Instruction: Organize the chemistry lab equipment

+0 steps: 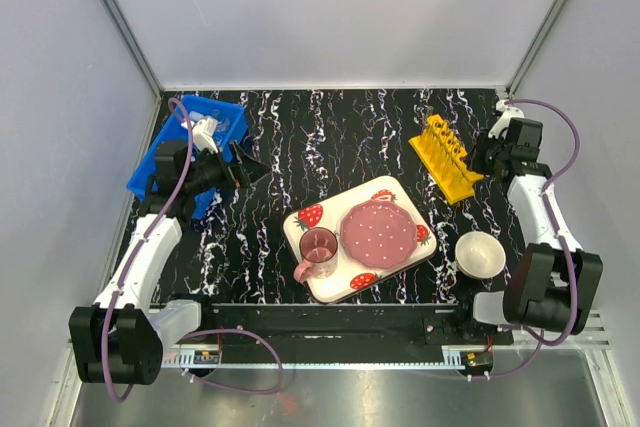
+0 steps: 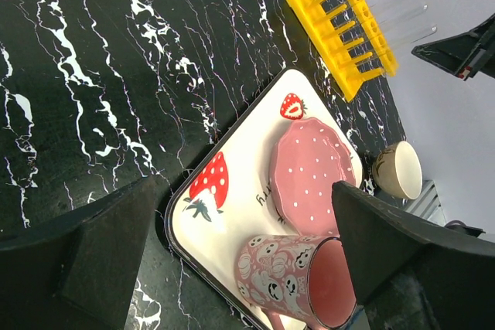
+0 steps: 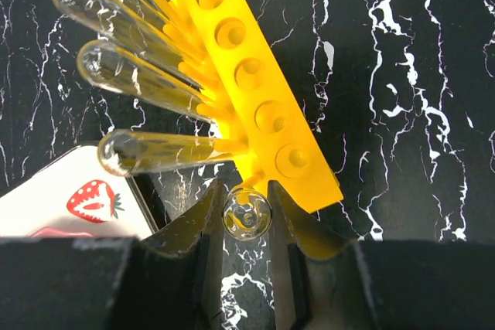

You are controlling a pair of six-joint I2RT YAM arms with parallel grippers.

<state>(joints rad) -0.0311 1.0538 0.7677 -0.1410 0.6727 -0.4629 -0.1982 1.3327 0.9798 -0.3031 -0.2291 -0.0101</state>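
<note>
Only the right wrist view shows the grip. The right fingers (image 1: 485,159) are clamped on one thin tube (image 3: 246,214), seen end-on and touching the near end of the yellow rack (image 3: 255,90). The overhead view shows only the fingers against the rack's right side. The left wrist view shows the left fingers (image 1: 245,169) spread wide with nothing between them, looking down on the tray.

Counts:
- **Near centre of the worktop (image 1: 260,217):** one strawberry tray (image 1: 335,282) carrying one pink plate (image 1: 380,232) and one pink cup (image 1: 318,247).
- **Just right of the tray:** one white bowl (image 1: 480,254).
- **Far right:** one rack holding at least three racked tubes (image 3: 116,63), all leaning. A possible fourth is cut off by the frame.
- **Far left:** one blue bin (image 1: 150,167) with clear items inside. They are too small to tell.

The left arm stretches far-left, its wrist beside the bin. The right arm reaches up the right side, its wrist turned in toward the rack.
</note>
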